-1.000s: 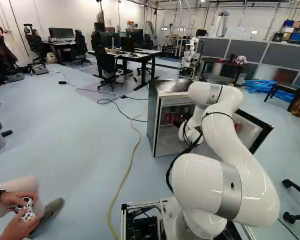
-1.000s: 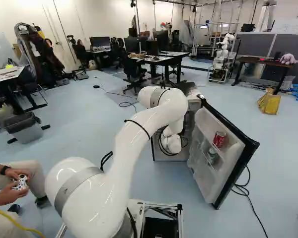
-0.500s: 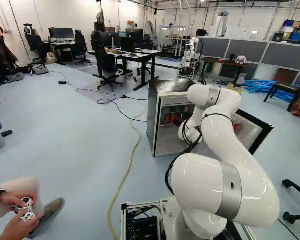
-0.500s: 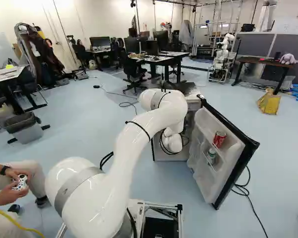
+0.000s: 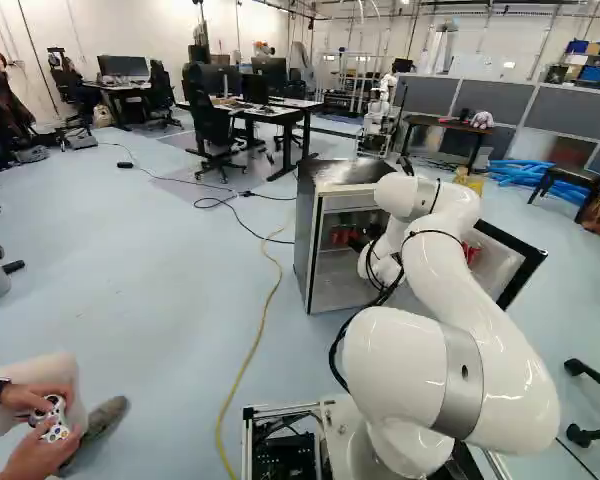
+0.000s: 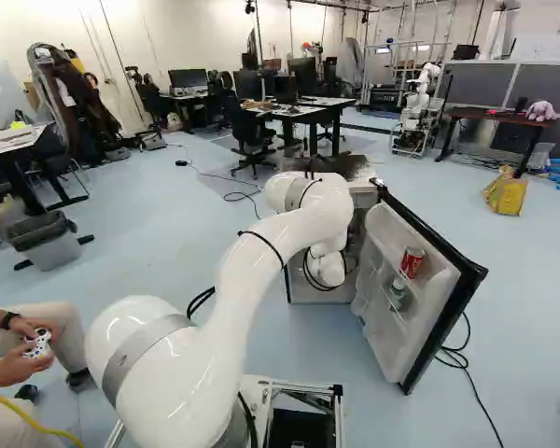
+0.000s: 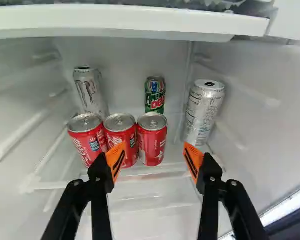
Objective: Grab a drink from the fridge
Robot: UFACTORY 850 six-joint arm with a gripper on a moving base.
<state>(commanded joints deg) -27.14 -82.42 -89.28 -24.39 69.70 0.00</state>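
The white-fronted refrigerator is open, its white-lined, black-edged door swung aside: access complete. Compared with the earlier frames, the base and refrigerator are unshifted; the white jointed arm has lowered slightly at its raised bend. The black gripper with orange pads is open and empty before the three red metal cans, upright inside. Grasping and withdrawing one drink remain.

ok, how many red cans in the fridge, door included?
4. Side by side inside: red can before a silver can, middle red can, red can before the green can. Fourth red can: in the open door. Some may be hidden.
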